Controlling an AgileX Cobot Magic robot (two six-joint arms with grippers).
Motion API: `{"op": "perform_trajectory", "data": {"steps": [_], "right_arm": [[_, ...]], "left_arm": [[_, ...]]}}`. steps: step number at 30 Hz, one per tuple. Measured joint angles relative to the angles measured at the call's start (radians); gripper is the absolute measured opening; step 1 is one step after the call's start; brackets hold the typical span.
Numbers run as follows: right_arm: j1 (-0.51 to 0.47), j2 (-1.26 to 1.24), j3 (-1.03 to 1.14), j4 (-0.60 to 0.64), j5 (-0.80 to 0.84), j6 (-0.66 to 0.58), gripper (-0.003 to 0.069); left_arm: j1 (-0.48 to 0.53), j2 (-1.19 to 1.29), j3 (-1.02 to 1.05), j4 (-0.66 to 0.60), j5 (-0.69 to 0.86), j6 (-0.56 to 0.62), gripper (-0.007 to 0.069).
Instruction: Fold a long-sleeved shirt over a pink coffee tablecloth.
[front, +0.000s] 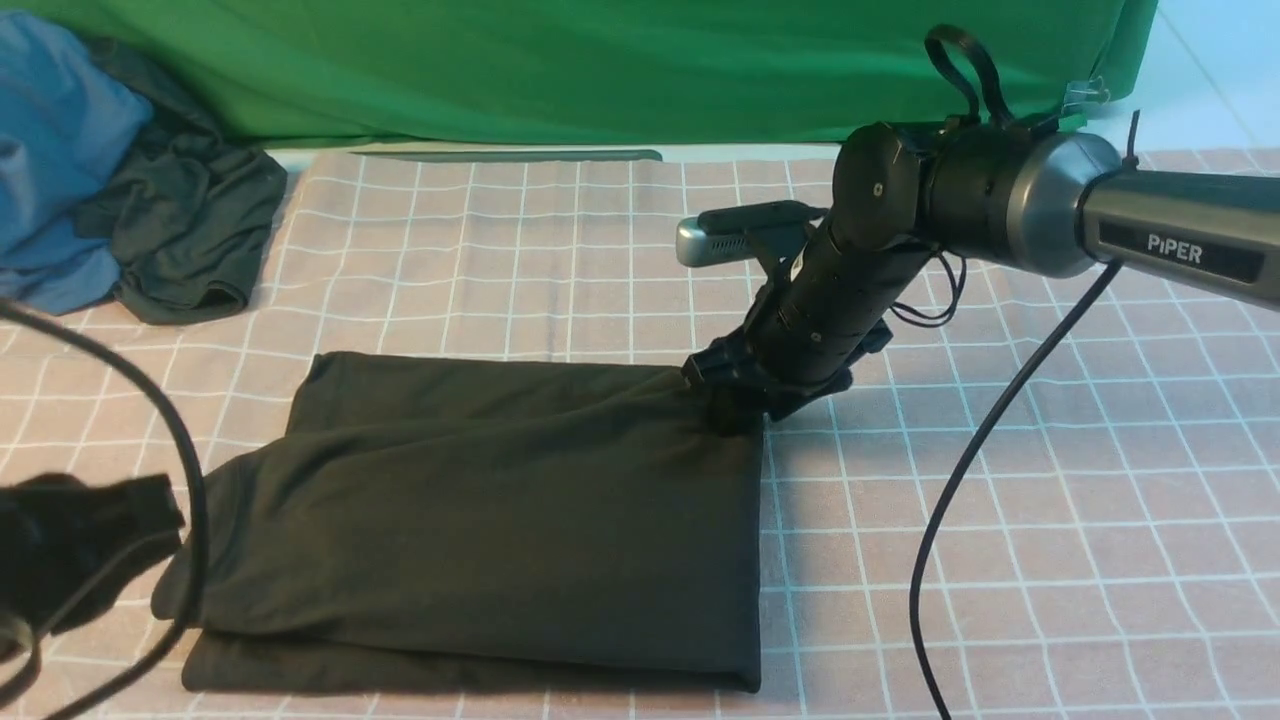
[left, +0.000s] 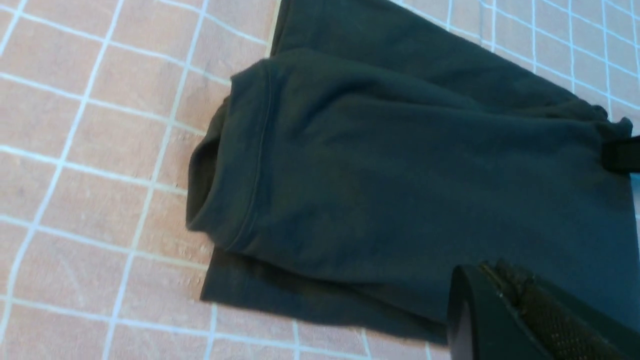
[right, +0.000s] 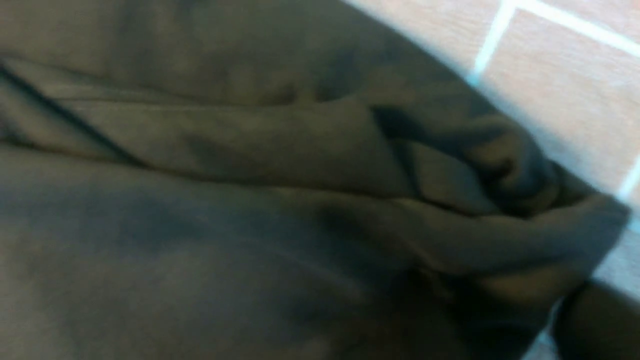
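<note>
Folding looks nearly done: long-sleeved shirt (front: 480, 520) lies doubled on the pink coffee tablecloth (front: 1050, 520). Right gripper (front: 735, 408) seemingly pinches its corner; left gripper (front: 70, 550), far from it, grips nothing visible, spread unclear

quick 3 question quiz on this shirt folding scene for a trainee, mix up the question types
1. True or false: the right end effector is at the far right corner of the long-sleeved shirt.
2. What lies under the shirt? A) bare wood B) the pink coffee tablecloth C) the green cloth
3. Fill in: the dark garment at far left is bunched beside a ___ cloth.

Key: 1 true; 2 B; 3 blue
</note>
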Motion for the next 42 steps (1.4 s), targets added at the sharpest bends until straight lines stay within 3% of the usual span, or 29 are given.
{"op": "perform_trajectory", "data": {"steps": [3, 5, 23, 26, 31, 33, 35, 36, 38, 40, 42], "right_arm": [[0.000, 0.000, -0.001, 0.007, -0.013, -0.044, 0.0099], [-0.001, 0.000, -0.001, 0.007, -0.018, -0.070, 0.0069], [-0.157, 0.001, -0.134, -0.016, -0.040, -0.095, 0.0071], [-0.162, 0.001, -0.135, -0.034, -0.040, -0.094, 0.0134], [-0.163, -0.031, -0.160, -0.210, 0.040, -0.091, 0.0424], [-0.163, -0.067, -0.176, -0.290, 0.124, -0.088, 0.0451], [-0.163, -0.140, -0.187, -0.374, 0.203, -0.078, 0.0384], [-0.163, -0.148, -0.187, -0.374, 0.203, -0.078, 0.0384], [-0.169, -0.263, -0.188, -0.418, 0.241, -0.057, 0.0192], [-0.173, -0.338, -0.187, -0.424, 0.244, -0.039, 0.0096], [-0.173, -0.456, -0.172, -0.428, 0.245, -0.017, 0.0046]], "left_arm": [[0.000, -0.008, 0.002, 0.000, 0.009, 0.000, 0.0052], [0.000, -0.008, 0.002, 0.000, 0.018, 0.000, 0.0052], [0.000, -0.008, 0.004, 0.004, 0.063, 0.001, 0.0052], [0.000, -0.008, 0.004, 0.007, 0.062, 0.003, 0.0052], [0.000, -0.008, 0.004, 0.022, 0.050, 0.007, 0.0052], [0.000, -0.008, 0.004, 0.026, 0.055, 0.007, 0.0052], [0.000, -0.008, 0.004, 0.026, 0.057, 0.008, 0.0052], [0.000, -0.008, 0.004, 0.026, 0.057, 0.008, 0.0052], [0.000, -0.008, 0.004, 0.026, 0.058, 0.011, 0.0052], [0.000, -0.008, 0.004, 0.026, 0.063, 0.011, 0.0052], [0.000, -0.008, 0.004, 0.026, 0.081, 0.011, 0.0052]]}}
